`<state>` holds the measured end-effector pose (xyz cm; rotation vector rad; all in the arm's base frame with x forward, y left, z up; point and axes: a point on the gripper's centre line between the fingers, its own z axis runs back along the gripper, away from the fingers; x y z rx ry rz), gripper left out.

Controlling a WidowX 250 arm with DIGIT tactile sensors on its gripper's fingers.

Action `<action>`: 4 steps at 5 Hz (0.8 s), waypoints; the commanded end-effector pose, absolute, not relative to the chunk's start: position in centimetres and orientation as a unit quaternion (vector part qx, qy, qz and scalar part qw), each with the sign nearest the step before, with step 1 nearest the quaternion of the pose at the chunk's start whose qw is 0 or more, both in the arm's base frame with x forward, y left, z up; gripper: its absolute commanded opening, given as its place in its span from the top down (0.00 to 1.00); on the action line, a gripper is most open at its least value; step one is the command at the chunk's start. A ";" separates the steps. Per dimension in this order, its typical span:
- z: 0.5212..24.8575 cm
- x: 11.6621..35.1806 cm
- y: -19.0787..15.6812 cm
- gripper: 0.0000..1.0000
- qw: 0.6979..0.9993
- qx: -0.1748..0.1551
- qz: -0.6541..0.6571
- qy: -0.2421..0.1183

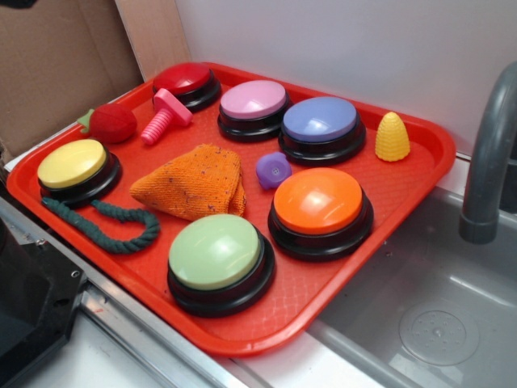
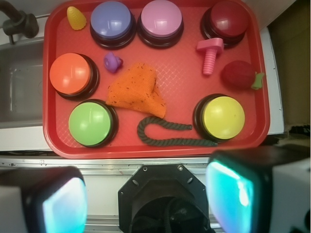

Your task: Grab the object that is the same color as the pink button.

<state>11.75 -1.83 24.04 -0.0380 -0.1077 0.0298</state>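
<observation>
Pincer [image 2: 146, 201] fingertips (blurred) cut off below.

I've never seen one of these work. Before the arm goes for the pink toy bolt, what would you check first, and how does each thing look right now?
1. Target found: the pink bolt lies on the red tray, matching the pink button. Ok.
2. Gripper empty and open: fingers apart, nothing between them. Ok.
3. Path clear from above: nothing covers the bolt. Ok.
4. Room around it: its head sits close against the red button; whether they touch, cannot tell.
5. Lookalikes: the red strawberry lies nearby but apart. Ok.
6. Gripper over target: it hangs off the tray's near edge. Not ok.
</observation>
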 end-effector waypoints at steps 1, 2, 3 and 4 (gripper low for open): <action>24.0 11.7 -1.8 0.00 0.998 -0.019 0.015 -0.054; 22.3 13.9 -0.7 0.00 0.996 -0.015 0.037 -0.075; 20.8 15.4 0.3 0.00 0.995 -0.014 0.060 -0.084; 18.3 18.1 2.3 0.00 0.992 -0.011 0.075 -0.103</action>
